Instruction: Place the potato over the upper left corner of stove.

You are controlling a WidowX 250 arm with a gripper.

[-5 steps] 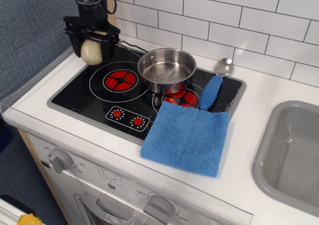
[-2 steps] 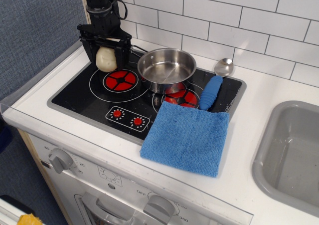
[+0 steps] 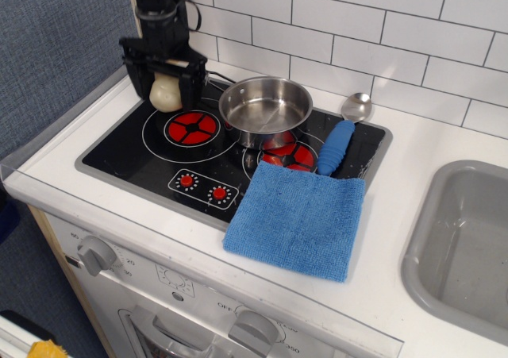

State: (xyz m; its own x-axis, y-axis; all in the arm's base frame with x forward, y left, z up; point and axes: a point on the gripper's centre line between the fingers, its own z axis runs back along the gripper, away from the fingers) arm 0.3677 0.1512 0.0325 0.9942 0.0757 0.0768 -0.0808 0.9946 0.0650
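Note:
The potato (image 3: 165, 94), a pale beige egg-shaped lump, sits between the two black fingers of my gripper (image 3: 164, 98). The gripper is shut on it, at the far left corner of the stove (image 3: 127, 155). The stove is a black glass cooktop with a grey rim, red burner marks and two small red dials. The potato's underside is at or just above the glass beside the left burner; I cannot tell whether it touches.
A steel pot (image 3: 266, 108) stands right of the gripper, its handle reaching towards it. A blue-handled spoon (image 3: 336, 146) lies at the stove's right side. A blue cloth (image 3: 298, 217) covers the front right corner. A grey sink (image 3: 464, 239) is at the right, with a tiled wall behind.
The gripper carried the potato right and down from the counter edge onto the stove's far left corner, then shifted slightly left and back.

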